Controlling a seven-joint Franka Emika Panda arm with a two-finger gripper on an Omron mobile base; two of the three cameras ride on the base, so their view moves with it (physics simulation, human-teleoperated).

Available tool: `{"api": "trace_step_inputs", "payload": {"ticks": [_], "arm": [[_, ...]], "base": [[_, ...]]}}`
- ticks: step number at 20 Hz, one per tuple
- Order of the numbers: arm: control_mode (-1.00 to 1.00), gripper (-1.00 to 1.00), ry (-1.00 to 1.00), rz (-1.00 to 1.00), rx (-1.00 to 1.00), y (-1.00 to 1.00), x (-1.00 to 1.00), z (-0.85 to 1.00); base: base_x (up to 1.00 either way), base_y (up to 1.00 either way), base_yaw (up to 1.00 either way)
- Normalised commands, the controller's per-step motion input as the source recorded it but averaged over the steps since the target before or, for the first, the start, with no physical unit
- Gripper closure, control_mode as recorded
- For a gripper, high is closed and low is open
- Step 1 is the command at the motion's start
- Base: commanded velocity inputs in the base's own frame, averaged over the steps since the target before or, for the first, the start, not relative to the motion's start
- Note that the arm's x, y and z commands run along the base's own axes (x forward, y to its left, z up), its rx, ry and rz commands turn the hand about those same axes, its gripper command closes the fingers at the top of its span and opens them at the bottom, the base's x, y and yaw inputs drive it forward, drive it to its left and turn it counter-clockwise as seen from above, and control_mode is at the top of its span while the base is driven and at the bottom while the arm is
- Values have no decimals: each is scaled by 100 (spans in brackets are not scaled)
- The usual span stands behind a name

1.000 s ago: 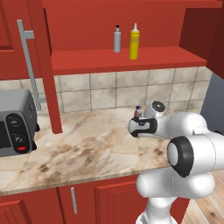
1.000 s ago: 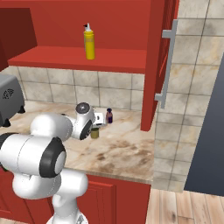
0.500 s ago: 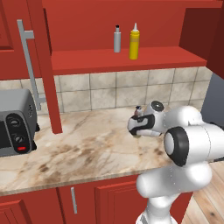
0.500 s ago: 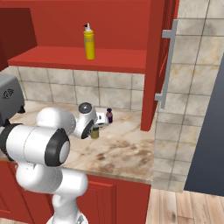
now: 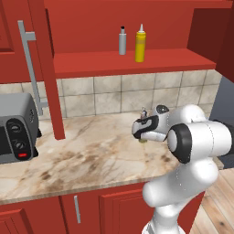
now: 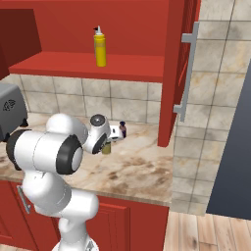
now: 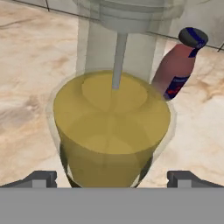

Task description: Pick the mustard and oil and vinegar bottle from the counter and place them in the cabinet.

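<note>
A: Since the mustard (image 5: 140, 44) already stands on the cabinet (image 5: 132, 61) shelf, you're on the oil bottle (image 7: 113, 131), upright on the counter (image 5: 91, 155) between your fingertips (image 7: 43, 178)

B: Holding it?

A: No, the gripper (image 7: 113, 178) is wide open, empty; close squarely, then lift

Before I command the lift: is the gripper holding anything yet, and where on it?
Nothing held. The gripper is open, its fingertips straddling the oil bottle's lower body.
</note>
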Motion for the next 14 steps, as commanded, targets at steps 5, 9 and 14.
{"api": "trace_step_inputs", "payload": {"ticks": [5, 9, 14], "arm": [[-100, 100, 0, 0, 0, 0, 23, -8], [-100, 100, 0, 0, 0, 0, 4, -6], [-100, 100, -2, 0, 0, 0, -6, 0]], "base": [[0, 0, 0], [0, 0, 0], [0, 0, 0]]}}
